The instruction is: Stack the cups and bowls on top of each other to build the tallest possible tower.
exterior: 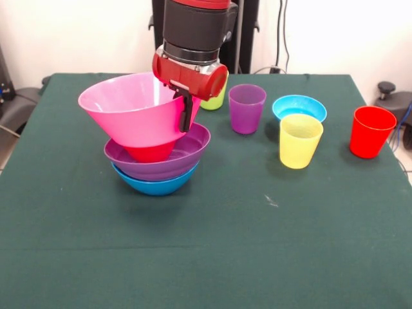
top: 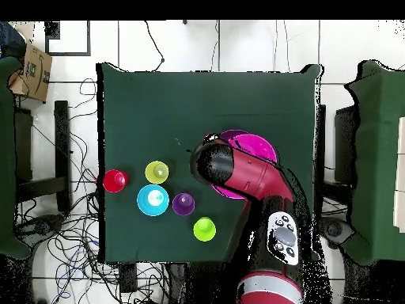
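Claw (exterior: 187, 111) gripping the tilted pink bowl (exterior: 132, 106) by its rim.
Below it: red bowl (exterior: 150, 153), purple bowl (exterior: 187, 154), blue bowl (exterior: 154, 186); cups at 3 o'clock.

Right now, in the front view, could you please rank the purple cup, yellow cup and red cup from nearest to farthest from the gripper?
From the gripper, at the pink bowl's rim:
1. Purple cup, just to the picture's right.
2. Yellow cup, further right, in front of the light blue bowl.
3. Red cup, near the table's right edge.

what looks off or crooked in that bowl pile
The big pink bowl sits tilted on a small red bowl inside the purple bowl, not nested flat. The gripper is at its rim.
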